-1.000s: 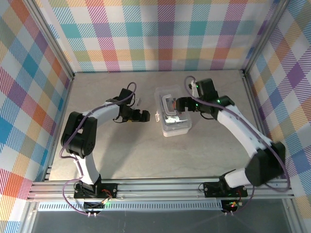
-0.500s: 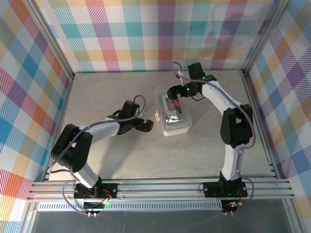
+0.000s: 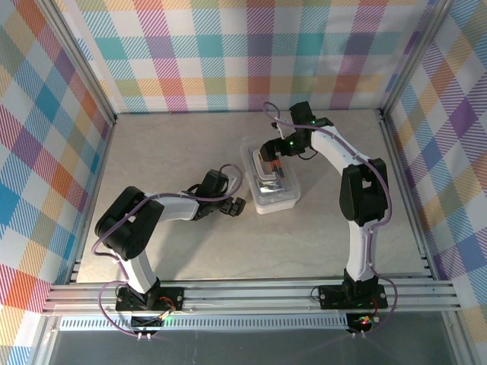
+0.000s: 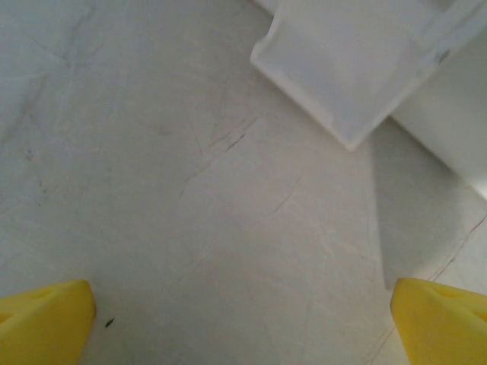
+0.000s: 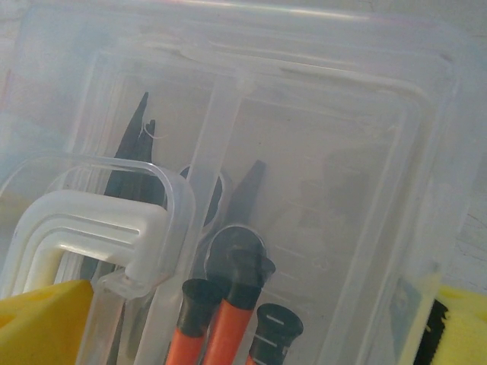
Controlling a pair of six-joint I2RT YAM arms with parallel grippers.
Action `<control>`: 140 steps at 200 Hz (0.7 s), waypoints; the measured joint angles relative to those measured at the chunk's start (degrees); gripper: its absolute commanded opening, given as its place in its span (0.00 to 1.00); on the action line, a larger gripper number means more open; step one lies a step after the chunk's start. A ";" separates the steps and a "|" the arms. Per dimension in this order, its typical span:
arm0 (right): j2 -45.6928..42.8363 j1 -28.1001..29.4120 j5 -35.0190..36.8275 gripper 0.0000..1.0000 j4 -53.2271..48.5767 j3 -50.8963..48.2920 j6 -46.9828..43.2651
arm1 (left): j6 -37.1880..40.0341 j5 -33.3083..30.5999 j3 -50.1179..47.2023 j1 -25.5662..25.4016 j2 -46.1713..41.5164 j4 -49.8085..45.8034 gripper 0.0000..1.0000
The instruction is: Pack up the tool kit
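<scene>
- Top external: the tool kit [image 3: 272, 185], a clear rectangular case, is sitting near the middle of the table [image 3: 175, 144]. The left gripper [image 3: 234, 207] is hanging low just beside the case's near-left corner. The right gripper [image 3: 272, 162] is hanging over the case's far half.
- Left wrist: the left gripper [image 4: 243, 323] is standing released, its 2 yellow fingertips [image 4: 43, 319] spread wide with bare table between them. A whitish case corner [image 4: 358, 68] is lying ahead of them, apart.
- Right wrist: the right gripper [image 5: 243, 327] is standing released, its fingertips [image 5: 38, 323] wide apart above the case. Through the clear plastic, dark plier tips [image 5: 133, 152] and orange-handled tools [image 5: 224, 327] are showing beside the white handle [image 5: 84, 228].
</scene>
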 measured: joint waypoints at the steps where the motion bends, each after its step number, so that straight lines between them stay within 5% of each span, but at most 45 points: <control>1: 0.00 0.04 -0.02 0.99 0.02 -0.04 -0.13 | 0.00 -0.02 0.00 -0.02 0.00 0.07 1.00; 140: -2.16 1.68 -1.31 0.99 3.10 -4.28 -1.16 | -2.23 -5.70 -1.84 -1.22 4.74 13.99 1.00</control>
